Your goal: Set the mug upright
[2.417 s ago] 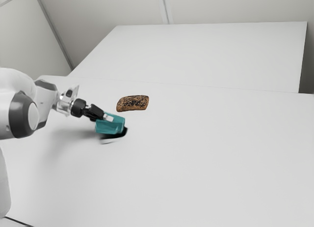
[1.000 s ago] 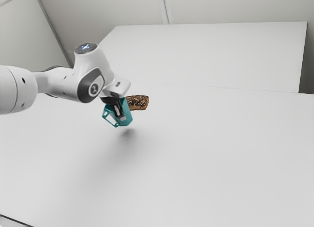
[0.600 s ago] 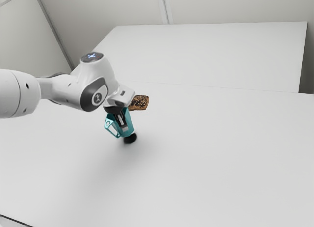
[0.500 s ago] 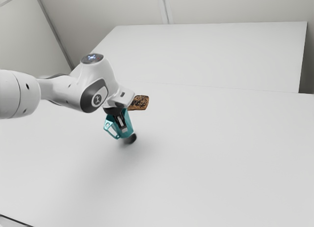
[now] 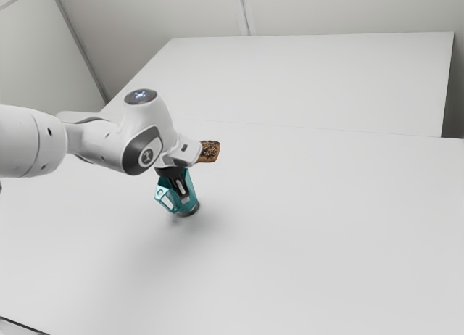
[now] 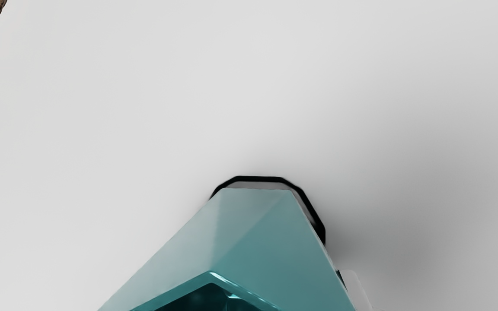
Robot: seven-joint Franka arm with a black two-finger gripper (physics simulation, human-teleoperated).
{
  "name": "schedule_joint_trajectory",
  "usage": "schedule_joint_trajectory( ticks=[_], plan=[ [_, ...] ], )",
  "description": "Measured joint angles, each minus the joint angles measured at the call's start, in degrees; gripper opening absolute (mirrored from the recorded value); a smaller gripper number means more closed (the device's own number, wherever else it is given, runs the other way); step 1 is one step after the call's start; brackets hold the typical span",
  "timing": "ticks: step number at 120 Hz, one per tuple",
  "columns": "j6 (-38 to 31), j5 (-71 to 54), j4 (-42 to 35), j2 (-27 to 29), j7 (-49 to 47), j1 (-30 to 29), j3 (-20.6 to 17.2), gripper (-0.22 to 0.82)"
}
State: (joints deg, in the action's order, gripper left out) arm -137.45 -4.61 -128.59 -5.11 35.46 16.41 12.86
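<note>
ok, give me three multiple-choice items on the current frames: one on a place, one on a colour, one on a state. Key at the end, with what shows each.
1. Where is the bread?
A) Inside the mug
B) On the table, beside the mug
C) Between the fingers

2. What colour is the mug's body?
A) Teal
B) Red
C) Yellow

3. How is the mug turned?
A) Mouth down
B) Flat on its side
C) Mouth up, base down

Key:
1: B, the exterior view shows it on the tabletop, partly behind the robot's hand.
2: A, both views show blue-green walls.
3: C, the wrist view looks into the opening, with the dark base at the far end, toward the table.
</note>
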Motion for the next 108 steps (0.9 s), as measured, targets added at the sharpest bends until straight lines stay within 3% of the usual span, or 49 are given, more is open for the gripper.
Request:
schedule_joint_trajectory(
  ticks=[41,69,108],
  plan=[
    [-0.8,0.0,0.1,-0.9,-1.2,0.5,0.0,-0.18],
    [-0.7,0.4,0.1,-0.8,-1.1,0.5,0.0,-0.02],
    [-0.6,0.5,0.3,-0.7,-0.9,0.5,0.0,0.13]
  ],
)
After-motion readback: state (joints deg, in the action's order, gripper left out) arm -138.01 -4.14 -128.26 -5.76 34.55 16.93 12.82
